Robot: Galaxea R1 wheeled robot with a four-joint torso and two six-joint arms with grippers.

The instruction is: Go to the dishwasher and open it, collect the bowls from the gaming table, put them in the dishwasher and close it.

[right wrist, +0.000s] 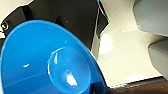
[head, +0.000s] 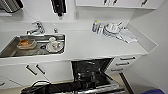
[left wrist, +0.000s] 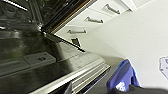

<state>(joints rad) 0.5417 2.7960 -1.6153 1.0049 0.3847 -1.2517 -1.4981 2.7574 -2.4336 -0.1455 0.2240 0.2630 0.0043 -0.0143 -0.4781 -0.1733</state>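
Head view: the dishwasher [head: 91, 72] stands open at 6 o'clock below the white worktop [head: 95, 45], the sink [head: 35, 45] at 9 o'clock. Left wrist view: its lowered door [left wrist: 50, 65] lies close; that arm's jaws cannot be told. Right wrist view: a blue bowl [right wrist: 47, 62] looms large, apparently carried though its grip is unclear, so loading seems in hand, calling for lowering it into a rack.

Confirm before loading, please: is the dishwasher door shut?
No, the dishwasher door is folded down and its dark inside shows below the counter.
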